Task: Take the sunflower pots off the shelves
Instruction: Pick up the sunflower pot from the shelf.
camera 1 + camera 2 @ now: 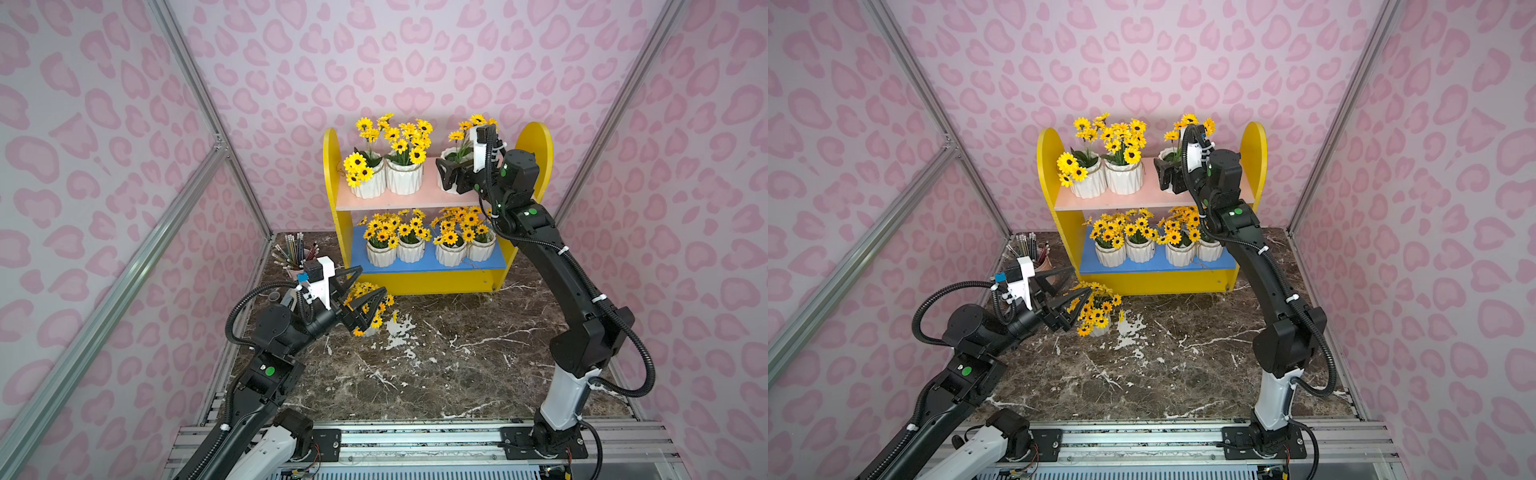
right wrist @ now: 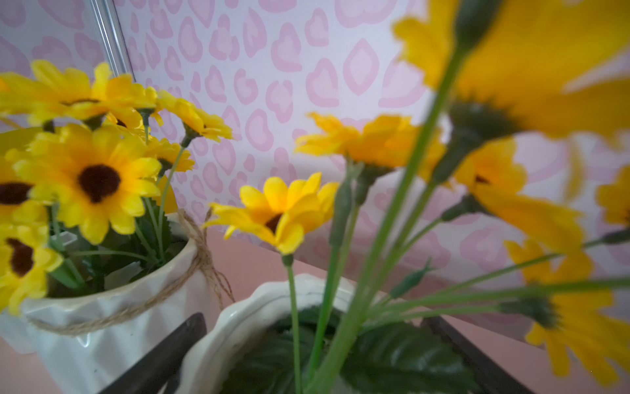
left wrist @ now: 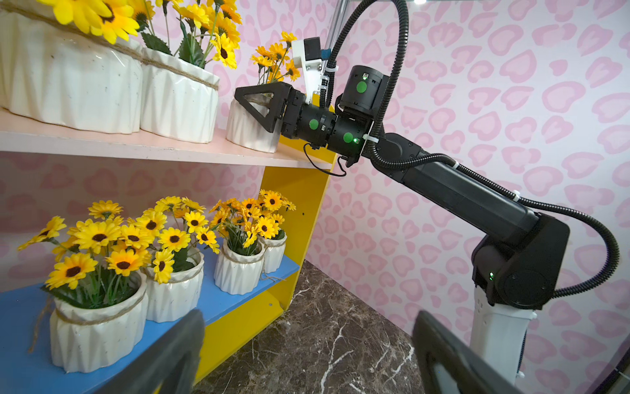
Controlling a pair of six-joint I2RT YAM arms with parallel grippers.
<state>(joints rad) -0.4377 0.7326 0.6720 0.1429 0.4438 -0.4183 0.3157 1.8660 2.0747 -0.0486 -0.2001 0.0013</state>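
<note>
Two-tier yellow-sided wooden shelves (image 1: 537,143), three white ribbed ceramic sunflower pots (image 1: 404,179) on pink upper board, four on blue lower, right gripper (image 2: 315,319) spread wide around rightmost upper pot (image 3: 248,132), eighth pot (image 1: 1100,330) on dark marble tabletop (image 1: 457,374) near wide-spread left gripper (image 1: 372,280)

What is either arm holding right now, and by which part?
Nothing is held. The right gripper stands open around the end pot on the upper shelf, not clamped; the left gripper hangs open near the lone pot on the table.
</note>
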